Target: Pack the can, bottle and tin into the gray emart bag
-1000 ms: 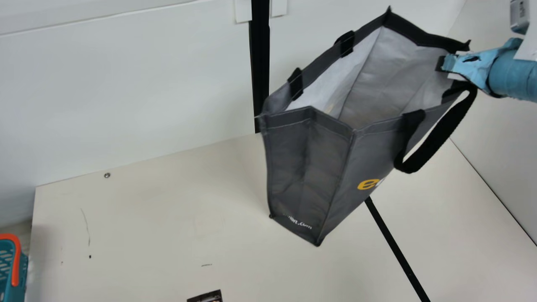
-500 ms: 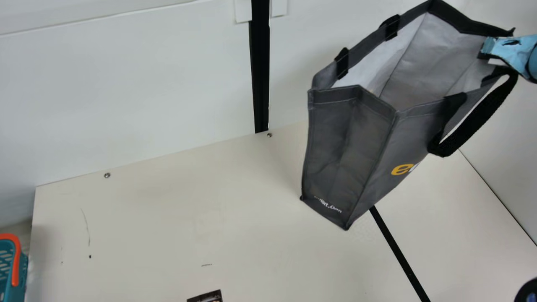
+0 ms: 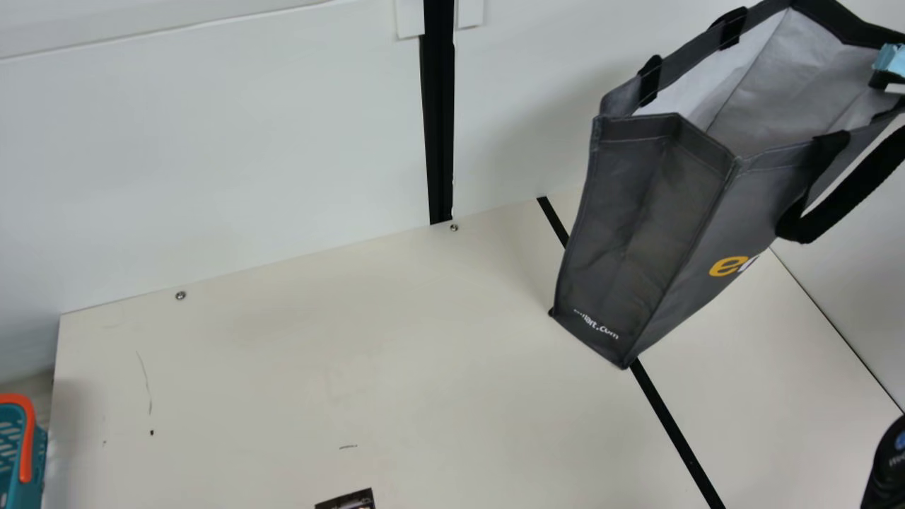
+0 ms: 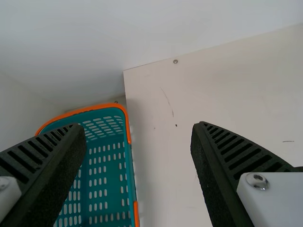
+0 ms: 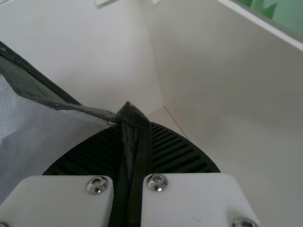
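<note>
At the right edge of the main view, my right gripper, wrapped in light blue, is at the top rim of the gray emart bag. The bag leans with its mouth open, its pale lining showing and a black handle drooping outside. Whether its base touches the table I cannot tell. In the right wrist view, my right gripper is shut on a corner of the bag's rim. The fingers of my left gripper stand wide apart in the left wrist view, with nothing between them.
A teal basket with an orange rim stands beyond the table's left edge. A small dark printed item lies at the bottom edge. White walls rise behind the cream table. A black rounded part shows at lower right.
The bag has moved right and farther back with my right gripper holding its rim, uncovering more of the black line on the table. The black part at lower right has come into view.
</note>
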